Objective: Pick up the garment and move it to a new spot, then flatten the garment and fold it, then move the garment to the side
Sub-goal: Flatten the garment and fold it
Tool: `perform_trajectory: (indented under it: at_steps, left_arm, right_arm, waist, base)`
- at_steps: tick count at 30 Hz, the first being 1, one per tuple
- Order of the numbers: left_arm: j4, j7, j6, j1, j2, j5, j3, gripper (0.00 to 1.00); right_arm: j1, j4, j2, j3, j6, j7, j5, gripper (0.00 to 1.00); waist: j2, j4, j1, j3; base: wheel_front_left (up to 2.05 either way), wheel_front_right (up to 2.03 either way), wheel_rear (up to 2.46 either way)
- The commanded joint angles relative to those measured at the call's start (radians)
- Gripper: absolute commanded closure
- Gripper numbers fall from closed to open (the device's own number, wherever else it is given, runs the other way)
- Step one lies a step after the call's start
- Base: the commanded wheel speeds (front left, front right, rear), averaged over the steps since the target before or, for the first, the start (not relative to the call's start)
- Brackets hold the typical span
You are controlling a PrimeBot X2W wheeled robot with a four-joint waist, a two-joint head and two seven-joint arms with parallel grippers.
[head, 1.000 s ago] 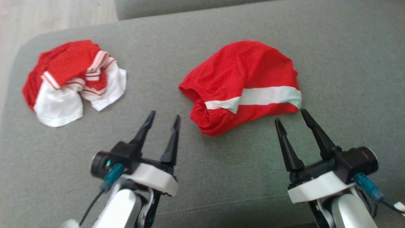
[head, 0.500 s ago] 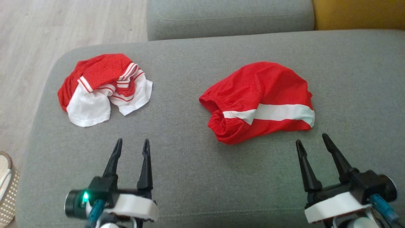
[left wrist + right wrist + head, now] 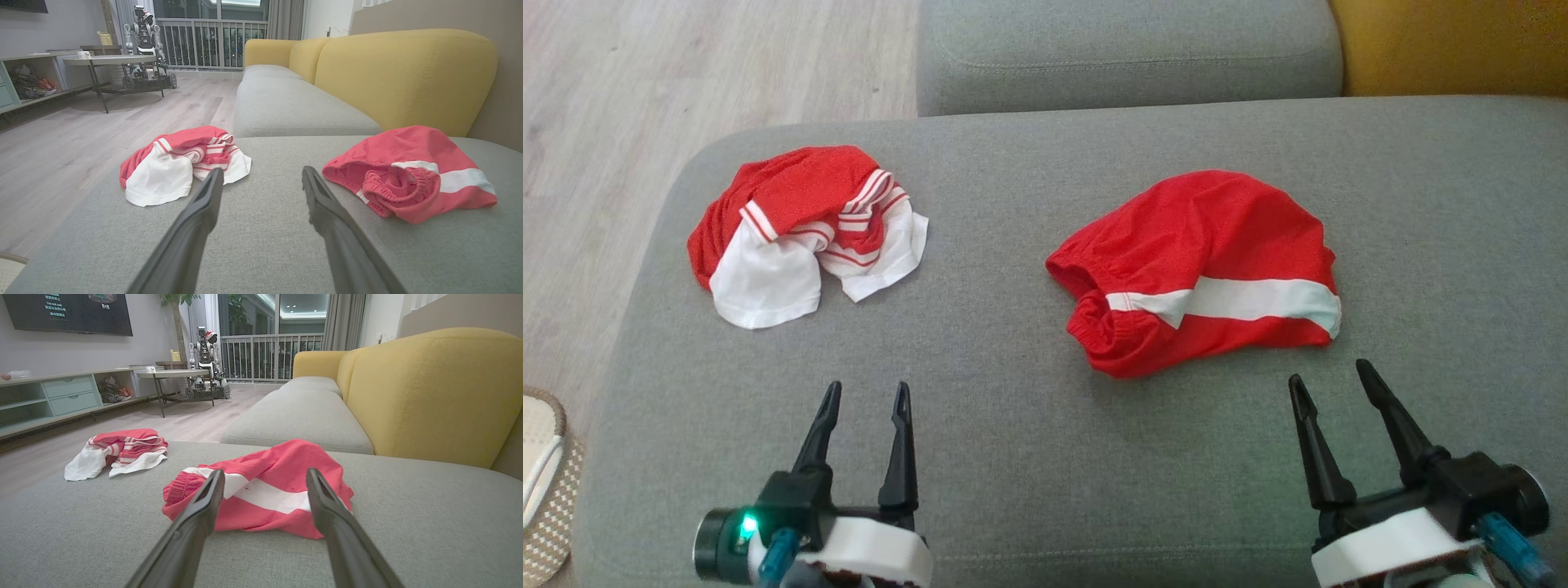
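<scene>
Crumpled red striped shorts [image 3: 1201, 261] are being borne on the right half of the sofa seat [image 3: 1013, 457], and a red-and-white shirt [image 3: 800, 229] on its left. Over its near edge, the left gripper [image 3: 867, 388] and the right gripper [image 3: 1328, 371] are being held empty, fingers parted.

black pointed claw [image 3: 867, 387], white collar [image 3: 876, 552]

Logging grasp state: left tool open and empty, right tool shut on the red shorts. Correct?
No. Head view: right tool is open too, short of the red shorts, touching nothing. Left tool open and empty, as stated.
</scene>
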Motion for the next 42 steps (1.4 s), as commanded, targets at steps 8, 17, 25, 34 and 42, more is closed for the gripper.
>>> perform_trajectory:
  at_steps: [8,17,25,34,42]
  left_arm:
    - [-0.016,-0.006,-0.004,-0.048,-0.008,0.02,0.036,0.0]
    - [0.005,-0.006,-0.029,-0.075,-0.009,-0.005,0.015,0.0]
    - [0.14,-0.006,-0.152,-0.253,-0.009,-0.147,-0.125,0.0]
    - [0.352,0.073,-0.222,-0.513,-0.009,-0.471,-0.305,0.0]
    - [0.467,0.177,-0.19,-0.616,-0.009,-0.667,-0.35,0.0]
  right_arm:
    - [-0.028,-0.027,-0.007,0.014,0.0,-0.009,-0.004,0.0]
    - [-0.035,-0.026,-0.007,0.02,0.0,-0.009,-0.006,0.0]
    - [-0.063,-0.034,-0.007,0.049,0.0,-0.009,-0.025,0.0]
    - [-0.114,-0.046,-0.007,0.058,0.0,-0.009,-0.043,0.0]
    - [-0.141,-0.042,-0.007,0.067,0.0,-0.009,-0.042,0.0]
  waist:
    - [-0.0001,0.006,0.0001,-0.003]
    - [-0.0001,-0.004,0.0001,0.0]
    - [-0.0001,-0.059,0.0001,0.038]
    - [-0.0001,-0.147,0.0001,0.144]
    - [-0.0001,-0.182,0.0001,0.175]
  base:
    - [0.0,0.0,0.0]
    - [0.0,0.0,0.0]
    - [0.0,0.0,0.0]
    - [0.0,0.0,0.0]
    - [0.0,0.0,0.0]
